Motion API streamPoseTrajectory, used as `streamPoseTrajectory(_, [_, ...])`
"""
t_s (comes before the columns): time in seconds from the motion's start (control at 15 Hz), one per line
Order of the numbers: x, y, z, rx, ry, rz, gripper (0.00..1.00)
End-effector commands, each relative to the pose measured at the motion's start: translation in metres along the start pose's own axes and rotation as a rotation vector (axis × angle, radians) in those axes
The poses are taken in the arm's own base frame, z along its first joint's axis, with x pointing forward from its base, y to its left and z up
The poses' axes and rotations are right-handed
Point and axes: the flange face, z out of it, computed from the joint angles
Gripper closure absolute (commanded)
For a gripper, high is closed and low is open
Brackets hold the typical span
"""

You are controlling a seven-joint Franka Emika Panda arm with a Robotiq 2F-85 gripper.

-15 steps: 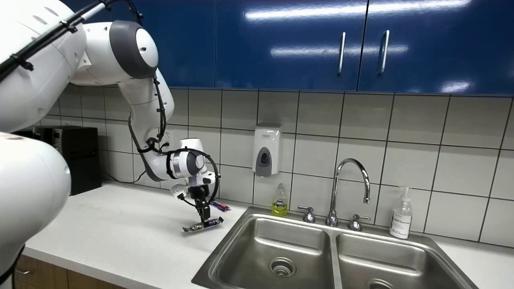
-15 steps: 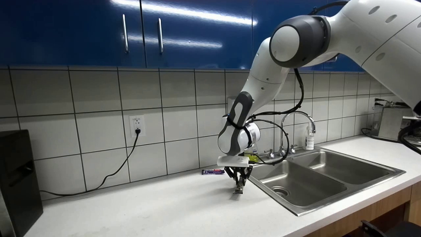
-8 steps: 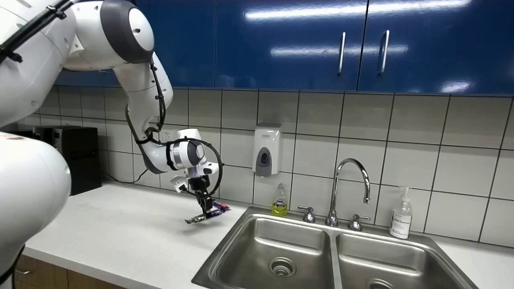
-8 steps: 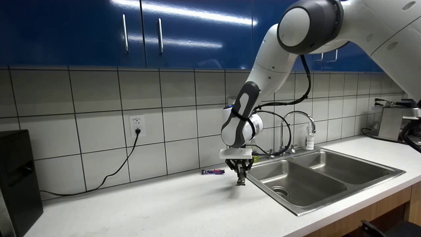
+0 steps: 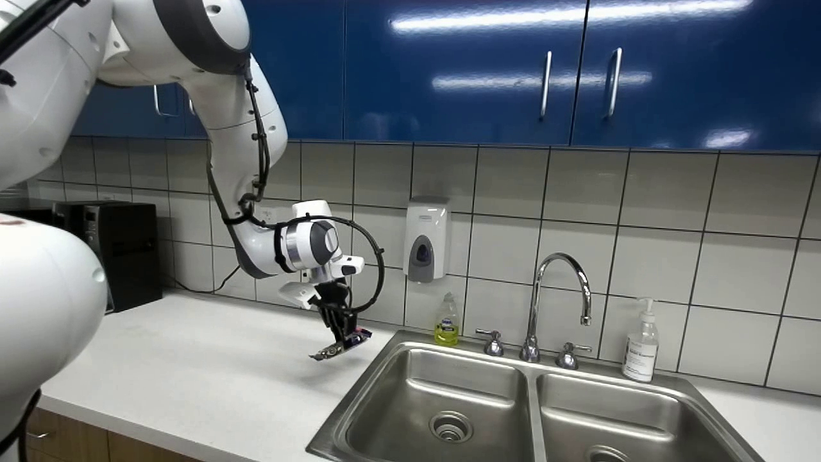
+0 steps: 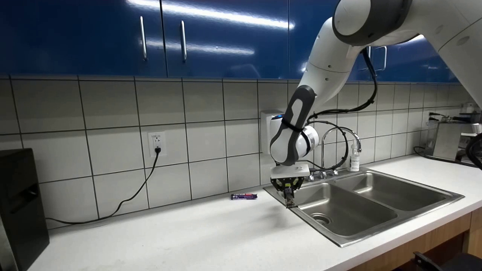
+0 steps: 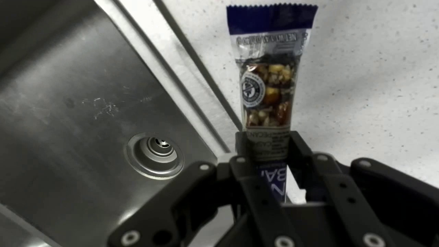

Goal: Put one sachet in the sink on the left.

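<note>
My gripper (image 5: 346, 340) is shut on a sachet, a nut bar wrapper with purple ends and a clear window. The sachet (image 7: 269, 91) sticks out from between the fingers in the wrist view. In an exterior view the held sachet (image 5: 330, 351) is tilted and off the white counter, near the sink's left edge. The gripper (image 6: 289, 194) appears in front of the sink's rim in an exterior view. The left basin (image 5: 385, 423) with its drain also shows in the wrist view (image 7: 85, 164). Another purple sachet (image 6: 244, 196) lies on the counter by the wall; the gripper largely hides it in an exterior view.
A divider (image 5: 535, 410) separates the two basins. A faucet (image 5: 533, 308), a yellow soap bottle (image 5: 447, 324) and a pump bottle (image 5: 641, 350) stand behind the sink. A wall dispenser (image 5: 426, 240) hangs above. A black machine (image 5: 131, 256) stands on the counter.
My gripper has lifted the sachet off the counter and moved it toward the sink, tilting a little. The other sachet has stayed in place.
</note>
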Motion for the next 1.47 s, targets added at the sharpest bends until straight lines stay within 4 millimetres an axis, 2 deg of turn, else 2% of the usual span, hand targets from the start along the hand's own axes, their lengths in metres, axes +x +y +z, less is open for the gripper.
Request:
streamPoseTrajectory(0.0, [-0.001, 0.042, -0.008, 0.032, 0.01, -0.078, 0.92])
streamPoseTrajectory(0.4, [0.013, 0.12, 0.009, 0.027, -0.014, -0.071, 0.92])
streamPoseTrajectory(0.6, [0.026, 0.16, 0.02, 0.02, -0.032, -0.047, 0.92])
streamPoseTrajectory(0.8, [0.04, 0.192, 0.031, 0.015, -0.044, -0.036, 0.92])
streamPoseTrajectory(1.07, [0.06, 0.215, 0.054, 0.019, -0.051, -0.043, 0.92])
streamPoseTrajectory(1.4, [0.082, 0.213, 0.103, 0.032, -0.064, -0.058, 0.92])
